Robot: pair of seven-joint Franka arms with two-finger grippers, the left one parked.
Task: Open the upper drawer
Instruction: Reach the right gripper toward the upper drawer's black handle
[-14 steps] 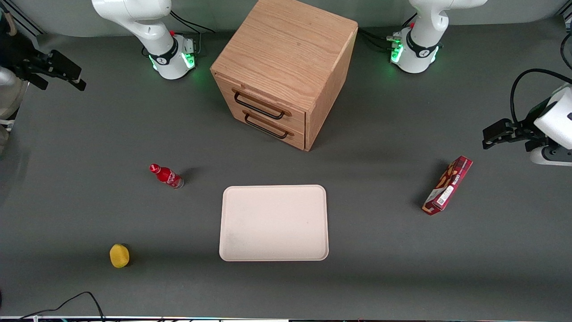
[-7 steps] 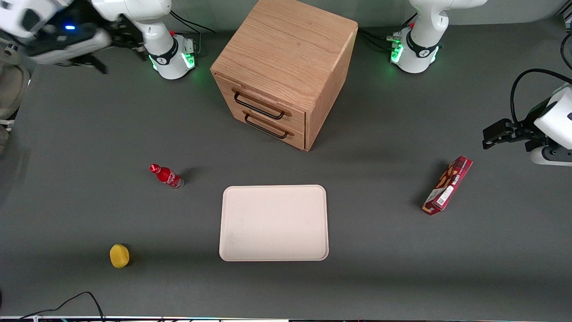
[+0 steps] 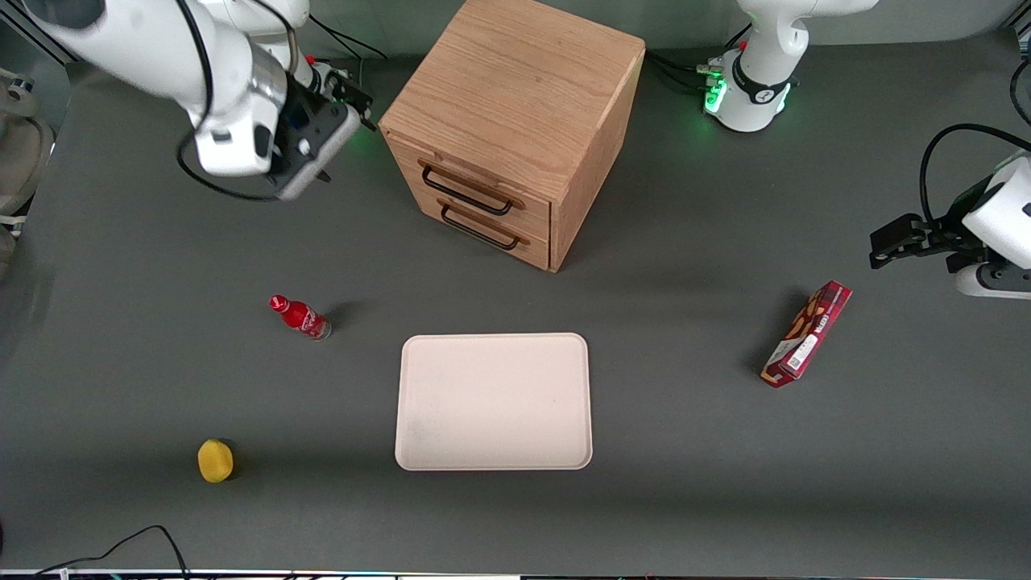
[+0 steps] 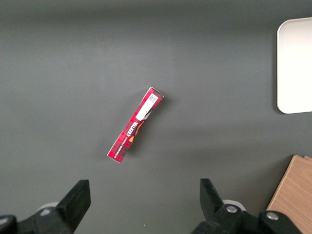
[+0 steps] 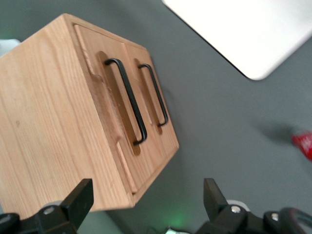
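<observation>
Upper drawer (image 3: 471,190) shut, top of the two fronts in the oak cabinet (image 3: 515,97) on the worktop (image 3: 685,451). Rigid wood, likely sliding stiffly. Best hold: mid-span of the thin black handle (image 5: 127,100), possibly slippery. Pincer (image 3: 342,101) spread wide, empty, just beside the cabinet toward the working arm's end.

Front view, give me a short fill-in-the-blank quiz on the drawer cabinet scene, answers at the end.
1. The upper drawer of the cabinet is fully ____.
2. The gripper, fingers open, hovers beside the cabinet and holds ____.
3. The red bottle stands on the table beside the white ____.
4. Each drawer handle is ____ in colour.

Answers: shut; nothing; tray; black
</observation>
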